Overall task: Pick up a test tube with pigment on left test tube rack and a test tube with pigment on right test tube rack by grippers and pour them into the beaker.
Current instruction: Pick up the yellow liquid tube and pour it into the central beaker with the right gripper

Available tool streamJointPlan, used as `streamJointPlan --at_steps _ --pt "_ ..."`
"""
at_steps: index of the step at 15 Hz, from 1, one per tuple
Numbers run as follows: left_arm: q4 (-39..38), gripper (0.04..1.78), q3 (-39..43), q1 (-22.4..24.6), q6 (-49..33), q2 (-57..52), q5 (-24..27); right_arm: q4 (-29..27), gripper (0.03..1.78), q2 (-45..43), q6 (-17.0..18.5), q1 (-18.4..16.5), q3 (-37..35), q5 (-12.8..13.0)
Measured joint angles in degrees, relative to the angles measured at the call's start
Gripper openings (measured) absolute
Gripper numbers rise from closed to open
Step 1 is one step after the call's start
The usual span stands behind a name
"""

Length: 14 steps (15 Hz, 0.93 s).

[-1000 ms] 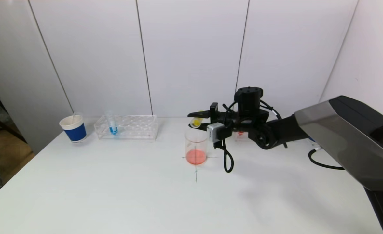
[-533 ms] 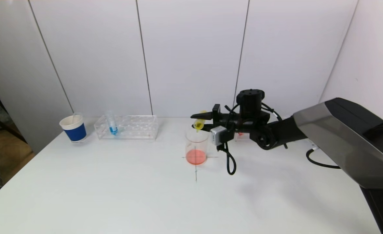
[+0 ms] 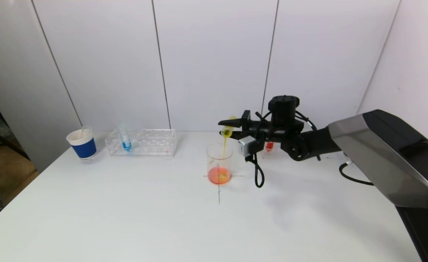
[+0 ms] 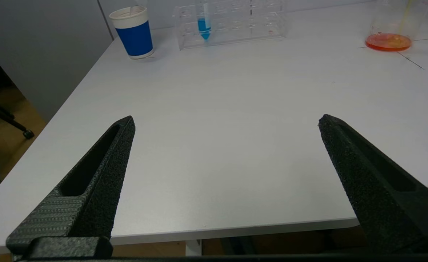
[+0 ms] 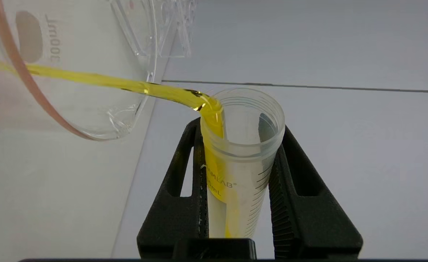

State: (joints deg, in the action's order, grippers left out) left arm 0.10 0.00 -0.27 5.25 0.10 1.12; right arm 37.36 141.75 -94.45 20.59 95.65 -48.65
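The right gripper [image 3: 230, 129] pinched a tilted test tube [image 5: 240, 153] above the beaker [image 3: 219, 163] rim, yellow pigment streaming in; the left gripper [image 4: 226, 122] hung spread over bare table [image 4: 217, 127] near its edge.

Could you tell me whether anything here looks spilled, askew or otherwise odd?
Nothing stands out. The right pincer tips the test tube and its yellow stream falls inside the beaker; no liquid shows on the table.
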Motion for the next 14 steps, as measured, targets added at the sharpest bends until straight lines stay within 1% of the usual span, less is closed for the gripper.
streamJointPlan --at_steps 8,14 --pt "0.0 1.76 0.0 0.0 0.0 0.0 0.0 -0.6 0.53 -0.2 -2.8 0.0 1.6 1.2" --pt "0.0 1.76 0.0 0.0 0.0 0.0 0.0 -0.5 0.53 -1.3 -4.0 1.0 1.5 2.5"
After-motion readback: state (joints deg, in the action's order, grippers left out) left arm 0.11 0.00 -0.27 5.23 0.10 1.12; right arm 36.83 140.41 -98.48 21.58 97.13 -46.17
